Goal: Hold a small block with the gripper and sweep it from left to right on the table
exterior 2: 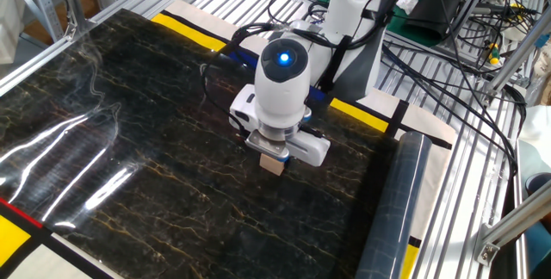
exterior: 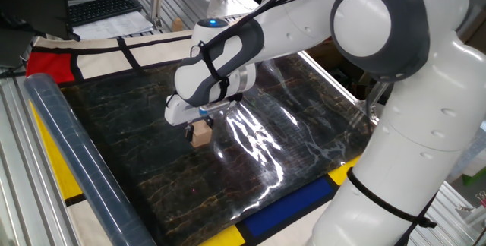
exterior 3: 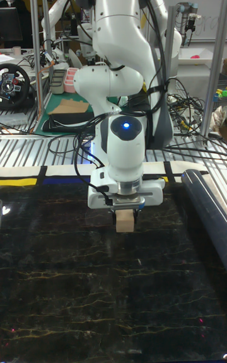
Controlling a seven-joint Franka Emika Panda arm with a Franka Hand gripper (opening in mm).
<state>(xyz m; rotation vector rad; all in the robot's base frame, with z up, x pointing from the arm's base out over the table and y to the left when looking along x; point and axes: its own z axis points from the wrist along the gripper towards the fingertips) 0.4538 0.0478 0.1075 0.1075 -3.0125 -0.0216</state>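
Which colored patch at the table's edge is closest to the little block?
The yellow strip behind the arm, nearest the small block in the gripper; red and blue patches lie farther.

The small block point(exterior: 201, 135) is held above the table point(exterior: 304, 124), pinched under the gripper point(exterior: 199, 129) (fingers on either side). A rolled sheet point(exterior: 72, 162) is lying along the table's edge, well apart from the block.
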